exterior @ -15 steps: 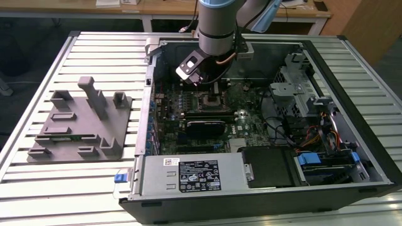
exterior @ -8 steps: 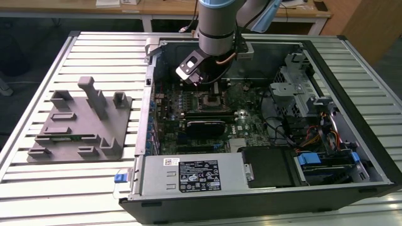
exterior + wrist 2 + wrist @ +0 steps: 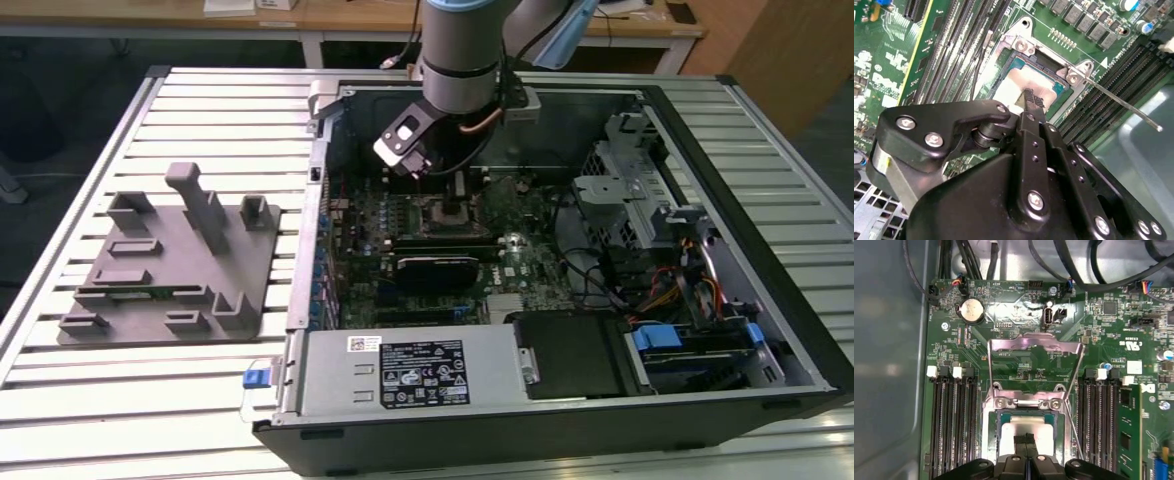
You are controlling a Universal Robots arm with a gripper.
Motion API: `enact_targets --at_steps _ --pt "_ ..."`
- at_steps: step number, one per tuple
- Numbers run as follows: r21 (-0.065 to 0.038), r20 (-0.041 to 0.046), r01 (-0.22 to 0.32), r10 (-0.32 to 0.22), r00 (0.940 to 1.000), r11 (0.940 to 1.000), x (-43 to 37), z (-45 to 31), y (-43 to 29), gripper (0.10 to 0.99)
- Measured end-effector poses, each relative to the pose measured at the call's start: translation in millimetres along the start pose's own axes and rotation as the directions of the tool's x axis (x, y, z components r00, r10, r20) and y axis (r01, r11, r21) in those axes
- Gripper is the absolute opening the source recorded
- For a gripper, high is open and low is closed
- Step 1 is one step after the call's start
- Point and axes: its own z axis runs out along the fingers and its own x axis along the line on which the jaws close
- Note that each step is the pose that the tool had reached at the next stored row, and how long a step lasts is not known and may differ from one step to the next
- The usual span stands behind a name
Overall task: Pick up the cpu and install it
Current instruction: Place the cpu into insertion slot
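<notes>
On a ribbed metal table (image 3: 200, 110), w/ a wooden desk (image 3: 334, 15) behind it and dark floor around, an open PC case (image 3: 534, 440) lies on its side. Grey tray (image 3: 160, 270) sits on the table at the exterior view's left, just beside the case. Robot arm (image 3: 461, 60) reaches down into the case over the green motherboard (image 3: 1019, 320). Both wrist views show the gripper (image 3: 1031, 100) clenched, fingertips (image 3: 1026, 439) pressed together and grasping nothing, tips at the middle of the cpu (image 3: 1009, 440). The cpu lies flat in its socket (image 3: 1026, 402), silver top up. Socket's metal cover plate (image 3: 1034, 345) is flipped open; thin lever rod (image 3: 1119, 100) juts out free. Black memory slots (image 3: 951, 420) flank the socket; coin battery (image 3: 970, 310) sits further off. Writing: white and black sticker labels (image 3: 424, 375) on the grey power supply (image 3: 334, 375), plus small white print across the board, too fine to make out.
</notes>
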Motion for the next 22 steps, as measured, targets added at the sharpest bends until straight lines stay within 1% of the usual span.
enact_targets --at_steps 2,5,12,15,17,22 --pt "0.000 0.0003 0.000 0.000 1.0000 1.0000 0.0 -5.5 0.3 0.106" --pt "0.000 0.0001 0.000 0.000 1.0000 1.0000 0.0 -15.9 0.8 0.106" --pt "-0.001 0.0002 0.000 0.000 1.0000 1.0000 -0.1 -43.3 2.2 0.106" --pt "-0.001 0.0003 0.000 0.000 1.0000 1.0000 -0.1 -53.3 2.7 0.106" --pt "-0.001 0.0004 0.000 0.000 1.0000 1.0000 -0.1 -57.3 2.9 0.106" --pt "-0.002 0.0002 0.000 0.000 1.0000 1.0000 -0.1 -57.5 2.9 0.106"
